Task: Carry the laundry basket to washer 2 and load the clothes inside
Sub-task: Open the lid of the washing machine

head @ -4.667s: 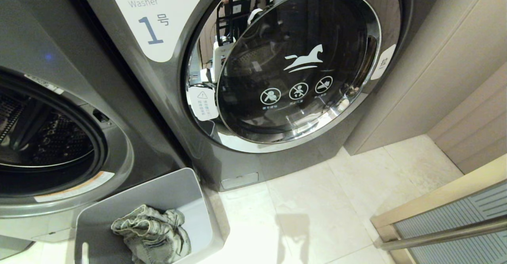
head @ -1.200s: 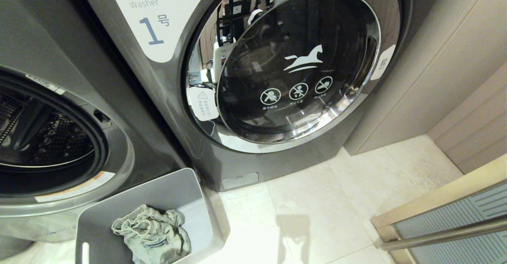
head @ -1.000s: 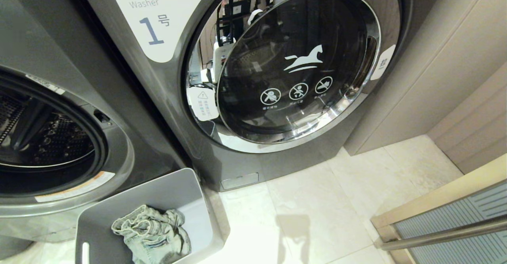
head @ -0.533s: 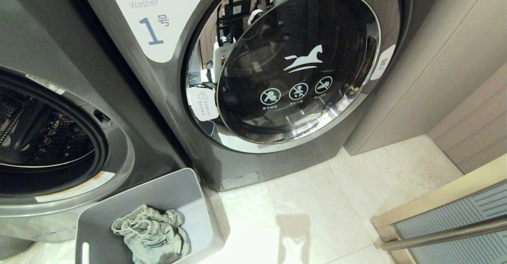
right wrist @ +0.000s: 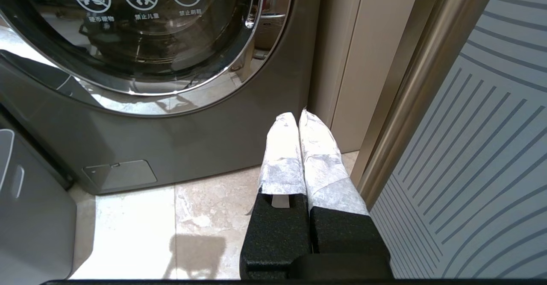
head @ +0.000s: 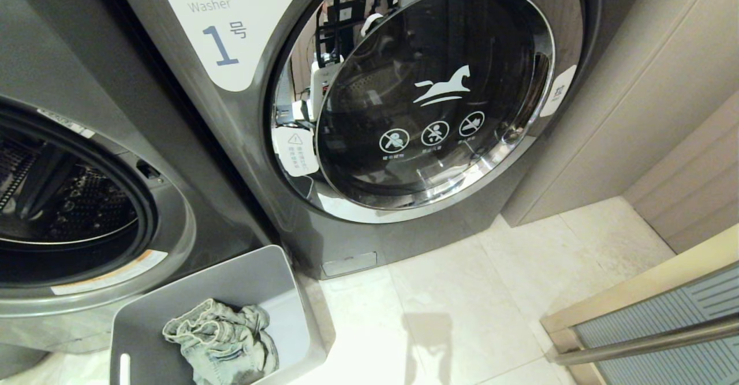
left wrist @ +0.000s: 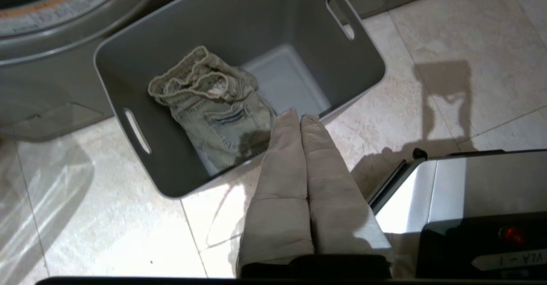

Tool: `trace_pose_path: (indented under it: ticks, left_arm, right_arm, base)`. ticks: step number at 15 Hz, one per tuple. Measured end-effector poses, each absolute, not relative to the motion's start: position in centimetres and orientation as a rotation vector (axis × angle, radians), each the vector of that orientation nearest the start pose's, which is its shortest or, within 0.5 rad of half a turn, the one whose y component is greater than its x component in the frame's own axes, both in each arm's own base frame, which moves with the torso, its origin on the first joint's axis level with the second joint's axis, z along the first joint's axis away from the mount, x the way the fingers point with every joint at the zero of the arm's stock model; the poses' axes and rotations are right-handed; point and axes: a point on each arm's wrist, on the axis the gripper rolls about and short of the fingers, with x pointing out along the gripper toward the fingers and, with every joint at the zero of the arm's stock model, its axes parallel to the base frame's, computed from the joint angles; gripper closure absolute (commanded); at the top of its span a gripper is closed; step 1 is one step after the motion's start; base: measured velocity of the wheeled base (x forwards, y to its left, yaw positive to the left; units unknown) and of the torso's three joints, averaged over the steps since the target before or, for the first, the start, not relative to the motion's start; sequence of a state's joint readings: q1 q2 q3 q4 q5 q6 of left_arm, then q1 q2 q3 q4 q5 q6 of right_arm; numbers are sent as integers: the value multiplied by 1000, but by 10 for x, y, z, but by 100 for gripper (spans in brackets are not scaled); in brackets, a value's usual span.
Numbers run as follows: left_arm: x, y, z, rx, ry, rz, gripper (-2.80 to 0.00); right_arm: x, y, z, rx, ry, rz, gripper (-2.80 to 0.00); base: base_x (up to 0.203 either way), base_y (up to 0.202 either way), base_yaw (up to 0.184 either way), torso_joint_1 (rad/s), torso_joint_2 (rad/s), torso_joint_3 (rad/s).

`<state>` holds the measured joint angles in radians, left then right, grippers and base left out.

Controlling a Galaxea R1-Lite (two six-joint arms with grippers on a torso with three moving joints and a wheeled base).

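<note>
The grey laundry basket (head: 242, 281) stands on the floor against the foot of the washer with the open drum (head: 63, 200), whose number does not show. The clothes (head: 222, 341), a crumpled pale denim garment, lie inside it. From the left wrist view I look down into the basket (left wrist: 239, 28) at the denim (left wrist: 213, 101). My left gripper (left wrist: 299, 115) is shut and empty, its tips over the basket's near rim. My right gripper (right wrist: 298, 116) is shut and empty, held low by washer 1's bottom right corner. Neither gripper shows in the head view.
Washer 1 (head: 225, 33) has its round glass door (head: 433, 96) closed. A beige wall panel (head: 635, 85) and a gold-framed sliding door (head: 646, 321) close off the right side. Pale floor tiles (head: 462, 316) lie in front, and my own base (left wrist: 470, 182) is by the basket.
</note>
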<state>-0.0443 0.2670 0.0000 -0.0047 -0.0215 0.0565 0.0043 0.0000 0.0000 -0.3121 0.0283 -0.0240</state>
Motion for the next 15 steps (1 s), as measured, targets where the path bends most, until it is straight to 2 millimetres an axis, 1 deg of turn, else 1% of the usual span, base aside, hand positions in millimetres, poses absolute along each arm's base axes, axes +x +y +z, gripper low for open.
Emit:
trace_pose_path:
  ticks: [3, 6, 10, 15]
  left_arm:
    - [-13, 0, 78, 74, 125, -50, 0]
    - [-20, 0, 76, 79, 42, -24, 0]
    - [-22, 0, 75, 81, 10, -19, 0]
    - [-23, 0, 75, 81, 5, -19, 0]
  right_arm:
    - [-28, 1, 107, -27, -312, 29, 0]
    - [-28, 1, 107, -27, -313, 29, 0]
    - [-28, 1, 107, -27, -313, 29, 0]
    - [-28, 1, 107, -27, -313, 29, 0]
  base:
    - [0, 0, 0, 0, 0, 0]
    - [0, 0, 0, 0, 0, 0]
    - [0, 0, 0, 3, 0, 39]
    - [0, 0, 0, -1, 2, 183]
